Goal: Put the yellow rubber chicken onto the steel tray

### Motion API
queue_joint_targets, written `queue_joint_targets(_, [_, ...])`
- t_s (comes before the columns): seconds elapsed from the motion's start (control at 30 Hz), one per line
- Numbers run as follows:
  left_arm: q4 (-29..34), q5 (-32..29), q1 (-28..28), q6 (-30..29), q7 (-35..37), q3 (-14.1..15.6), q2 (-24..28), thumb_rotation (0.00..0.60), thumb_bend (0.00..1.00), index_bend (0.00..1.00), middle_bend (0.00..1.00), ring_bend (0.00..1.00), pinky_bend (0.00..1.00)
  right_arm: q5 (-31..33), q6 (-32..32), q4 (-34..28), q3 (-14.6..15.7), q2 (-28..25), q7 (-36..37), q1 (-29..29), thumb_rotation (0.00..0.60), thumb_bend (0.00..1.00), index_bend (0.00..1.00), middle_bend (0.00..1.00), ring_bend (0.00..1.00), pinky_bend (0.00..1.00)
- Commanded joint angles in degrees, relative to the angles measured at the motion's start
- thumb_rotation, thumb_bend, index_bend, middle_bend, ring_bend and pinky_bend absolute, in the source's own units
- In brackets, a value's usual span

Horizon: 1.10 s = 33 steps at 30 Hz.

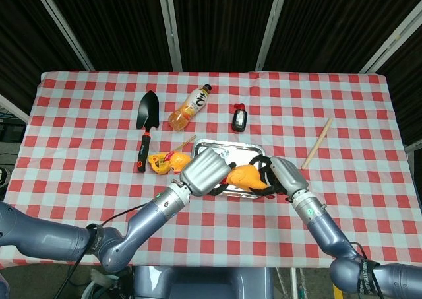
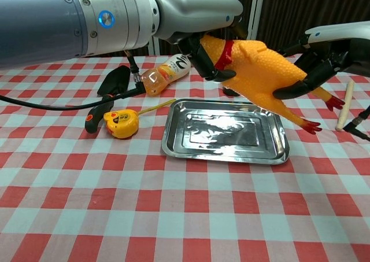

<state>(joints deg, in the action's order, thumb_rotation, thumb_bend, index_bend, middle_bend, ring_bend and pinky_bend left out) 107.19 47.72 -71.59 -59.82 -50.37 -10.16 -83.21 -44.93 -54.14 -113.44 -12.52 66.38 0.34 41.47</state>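
The yellow rubber chicken (image 2: 263,72) hangs in the air above the steel tray (image 2: 225,136), tilted with its red feet low on the right. My left hand (image 2: 199,19) grips its neck at the red collar. My right hand (image 2: 324,56) holds the chicken's rear end, fingers curled around the body. In the head view the chicken (image 1: 246,175) shows between the left hand (image 1: 204,170) and the right hand (image 1: 283,173), over the tray (image 1: 231,147), which both hands partly cover.
A yellow tape measure (image 2: 120,124) lies left of the tray, with a black trowel (image 2: 107,94) beyond it. An orange drink bottle (image 2: 165,74) lies behind the tray. A wooden stick (image 2: 345,104) lies at the right. A small dark object (image 1: 239,119) sits behind the tray.
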Motion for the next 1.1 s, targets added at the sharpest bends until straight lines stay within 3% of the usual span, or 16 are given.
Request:
queue_joint_targets(0.03, [-0.26, 0.06, -0.07, -0.2, -0.18, 0.08, -0.16, 0.6, 0.56, 0.59, 0.72, 0.66, 0.85, -1.03, 0.1, -0.3, -0.37, -0.41, 1.27, -0.76, 0.6, 0.84, 0.93, 0.77, 0.74, 0.73])
queue_joint_targets(0.1, [-0.51, 0.13, 0.02, -0.66, -0.2, 0.12, -0.45, 0.6, 0.56, 0.59, 0.72, 0.66, 0.85, -2.29, 1.38, -0.43, -0.4, -1.16, 2.49, -1.15, 0.6, 0.84, 0.79, 0.69, 0.65, 0.67])
queue_joint_targets(0.27, [-1.56, 0.27, 0.05, -1.72, -0.95, 0.14, -0.78, 0.6, 0.56, 0.59, 0.73, 0.66, 0.85, -7.46, 7.53, -0.88, -0.52, -5.24, 7.19, -2.01, 0.6, 0.82, 0.31, 0.4, 0.33, 0.4])
queue_joint_targets(0.3, [-1.73, 0.22, 0.02, -1.81, -0.94, 0.01, -0.87, 0.6, 0.56, 0.59, 0.73, 0.66, 0.85, -8.39, 8.8, -0.96, -0.59, -6.11, 8.14, -2.11, 0.6, 0.78, 0.26, 0.37, 0.29, 0.37])
queue_joint_targets(0.37, [-2.05, 0.24, -0.12, -1.99, -1.1, -0.22, -1.04, 0.6, 0.56, 0.59, 0.73, 0.66, 0.85, -9.93, 10.75, -0.99, -0.76, -7.71, 9.75, -2.32, 0.6, 0.6, 0.16, 0.32, 0.21, 0.31])
queue_joint_targets(0.47, [-2.32, 0.54, -0.27, -2.29, -1.5, -0.32, -1.29, 0.6, 0.56, 0.59, 0.73, 0.66, 0.85, -11.78, 12.51, -0.9, -0.91, -9.38, 11.21, -2.5, 0.6, 0.42, 0.12, 0.28, 0.16, 0.29])
queue_joint_targets(0.53, [-2.36, 0.63, -0.34, -2.37, -1.59, -0.44, -1.39, 0.6, 0.56, 0.59, 0.73, 0.66, 0.85, -12.41, 13.13, -0.88, -1.08, -10.01, 12.1, -2.6, 0.6, 0.39, 0.1, 0.26, 0.15, 0.29])
queue_joint_targets(1.1, [-5.3, 0.95, -1.43, -2.48, -2.84, -0.71, -4.73, 0.6, 0.56, 0.6, 0.73, 0.67, 0.85, -10.42, 14.28, 0.67, -0.53, -9.05, 11.74, -0.93, 0.6, 0.38, 0.14, 0.26, 0.15, 0.29])
